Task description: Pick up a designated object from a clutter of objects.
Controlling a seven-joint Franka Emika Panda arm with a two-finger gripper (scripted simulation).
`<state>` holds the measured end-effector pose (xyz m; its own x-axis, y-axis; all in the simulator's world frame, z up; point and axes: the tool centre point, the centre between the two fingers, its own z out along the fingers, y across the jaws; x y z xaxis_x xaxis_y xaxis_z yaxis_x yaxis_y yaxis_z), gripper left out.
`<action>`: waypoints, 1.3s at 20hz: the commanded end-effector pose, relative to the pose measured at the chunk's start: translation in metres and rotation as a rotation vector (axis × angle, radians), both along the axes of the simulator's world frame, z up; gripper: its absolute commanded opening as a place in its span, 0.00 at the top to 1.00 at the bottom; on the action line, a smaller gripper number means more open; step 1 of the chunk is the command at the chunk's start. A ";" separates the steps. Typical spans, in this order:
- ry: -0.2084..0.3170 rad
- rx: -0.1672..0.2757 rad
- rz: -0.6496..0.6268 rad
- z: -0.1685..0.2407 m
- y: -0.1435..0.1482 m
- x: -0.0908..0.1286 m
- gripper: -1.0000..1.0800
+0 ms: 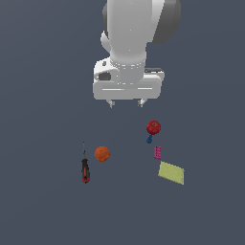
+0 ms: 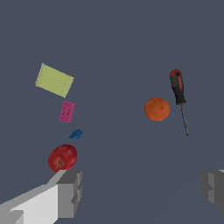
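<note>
Right, I see my gripper [image 1: 127, 103] up in the air w/ fingers wide apart, holding nothing. Red apple [image 1: 153, 127] sits on the floor just past one finger [image 2: 70, 192], blue bit [image 1: 149, 139] close to it. Then pink block [image 1: 157, 152], yellow pad [image 1: 171, 172]. Orange ball [image 1: 102, 154] & screwdriver [image 1: 85, 167] sit well apart.

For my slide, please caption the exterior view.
Open hand hovering above apple, orange and screwdriver.
</note>
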<state>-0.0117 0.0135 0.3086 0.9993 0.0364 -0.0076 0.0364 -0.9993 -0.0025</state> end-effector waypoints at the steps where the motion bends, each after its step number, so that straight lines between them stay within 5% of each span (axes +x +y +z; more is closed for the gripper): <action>1: 0.000 0.000 0.000 0.000 0.000 0.000 0.04; 12: 0.011 0.026 -0.059 0.006 -0.012 -0.002 0.04; 26: 0.011 0.012 -0.135 -0.020 0.008 -0.003 0.04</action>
<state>-0.0143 0.0176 0.2933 0.9963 -0.0842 -0.0184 -0.0845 -0.9963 -0.0166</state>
